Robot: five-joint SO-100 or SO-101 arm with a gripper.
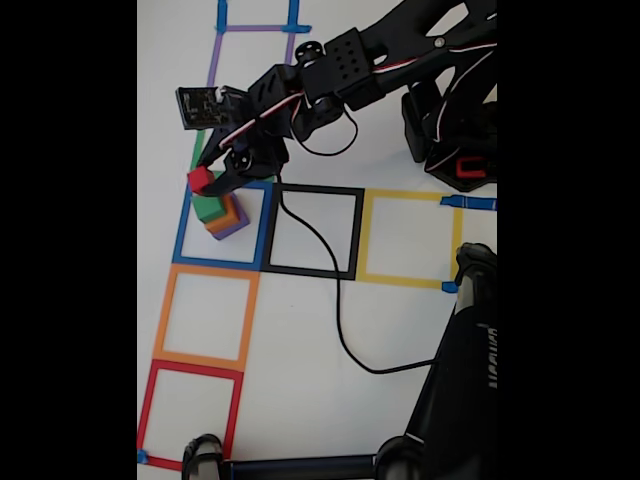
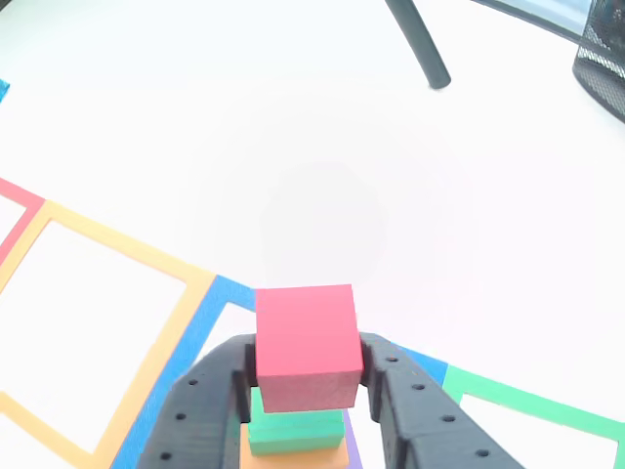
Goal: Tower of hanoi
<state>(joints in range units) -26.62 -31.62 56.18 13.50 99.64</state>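
Note:
A stack of cubes stands inside the blue tape square [image 1: 262, 232]: purple [image 1: 232, 228] at the bottom, orange [image 1: 228, 215] on it, green [image 1: 208, 207] on top. My gripper [image 1: 207, 180] is shut on the small red cube [image 1: 200, 179], holding it just above the stack. In the other view the red cube [image 2: 307, 344] sits between the two black fingers [image 2: 210, 391], over the green cube [image 2: 294, 432] and a sliver of orange [image 2: 293, 457]. Whether red touches green I cannot tell.
Tape squares lie around: black [image 1: 318, 232], yellow [image 1: 405, 238], orange [image 1: 205, 318], red [image 1: 190, 412], and purple [image 1: 252, 45] at the back. A black cable [image 1: 340, 320] runs across the table. A dark stand [image 1: 470, 370] rises at the right front; the arm's base [image 1: 455, 130] is back right.

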